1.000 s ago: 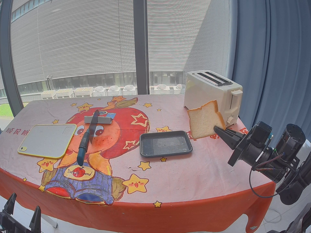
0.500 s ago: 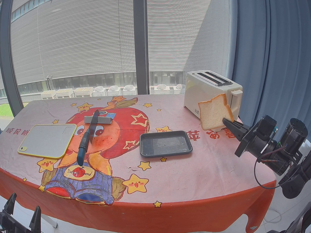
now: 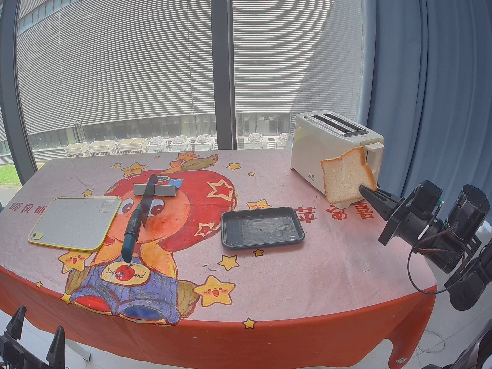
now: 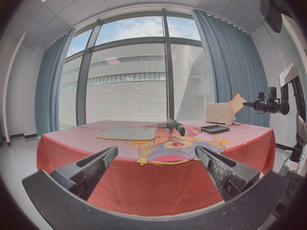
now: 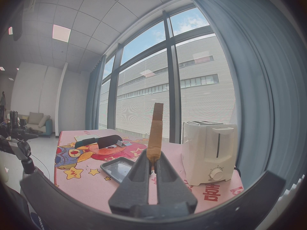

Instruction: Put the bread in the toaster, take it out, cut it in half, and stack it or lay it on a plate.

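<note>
A slice of bread (image 3: 346,177) hangs in the air just in front of the white toaster (image 3: 333,142), held upright and slightly tilted by my right gripper (image 3: 367,191), which is shut on its lower corner. In the right wrist view the bread (image 5: 154,134) stands edge-on between the closed fingers (image 5: 138,173), with the toaster (image 5: 208,150) beside it. A black tray (image 3: 262,226) lies mid-table. A knife (image 3: 137,217) rests across a small block, next to a cutting board (image 3: 76,222). My left gripper (image 4: 156,163) is open, low before the table's front edge.
The table wears a pink cloth with a cartoon apple print (image 3: 169,216). A window and blue curtain (image 3: 435,88) stand behind the toaster. Bare cloth lies in front of the tray and toaster.
My right gripper has carried the bread up and to the right, closer to the toaster's front side. The left arm has not moved.
</note>
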Tool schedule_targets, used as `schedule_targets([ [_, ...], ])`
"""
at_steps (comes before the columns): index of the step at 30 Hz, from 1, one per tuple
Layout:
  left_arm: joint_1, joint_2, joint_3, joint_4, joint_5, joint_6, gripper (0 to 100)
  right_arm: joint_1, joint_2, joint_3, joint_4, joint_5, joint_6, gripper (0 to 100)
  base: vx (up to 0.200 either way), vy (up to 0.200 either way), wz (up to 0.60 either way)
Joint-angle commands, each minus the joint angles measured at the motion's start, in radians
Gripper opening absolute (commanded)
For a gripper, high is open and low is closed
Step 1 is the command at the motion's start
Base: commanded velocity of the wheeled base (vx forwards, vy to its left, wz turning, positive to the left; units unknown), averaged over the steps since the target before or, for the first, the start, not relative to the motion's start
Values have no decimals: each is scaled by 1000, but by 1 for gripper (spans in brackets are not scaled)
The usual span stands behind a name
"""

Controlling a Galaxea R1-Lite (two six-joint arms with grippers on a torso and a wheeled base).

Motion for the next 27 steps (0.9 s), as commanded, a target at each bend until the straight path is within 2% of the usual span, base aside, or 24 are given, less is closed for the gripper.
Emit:
schedule_targets([
  [1, 0, -16, 16, 0, 0, 0, 100, -4, -4, 0, -1, -1, 0, 0, 0, 0, 0],
  [8, 0, -16, 16, 0, 0, 0, 100, -44, 2, -6, -1, 5, -23, 0, 0, 0, 0],
  [12, 0, -16, 16, 0, 0, 0, 100, -63, 4, -8, -1, 42, -27, 0, 0, 0, 0],
  [17, 0, -16, 16, 0, 0, 0, 100, -69, -8, -14, -1, 51, -27, 0, 0, 0, 0],
  [20, 0, -16, 16, 0, 0, 0, 100, -84, -5, -71, 1, 80, -35, 0, 0, 0, 0],
  [24, 0, -16, 16, 0, 0, 0, 100, -106, 1, -135, 17, 128, -73, 0, 0, 0, 0],
  [27, 0, -16, 16, 0, 0, 0, 100, -110, 2, -173, 31, 155, -73, 0, 0, 0, 0],
])
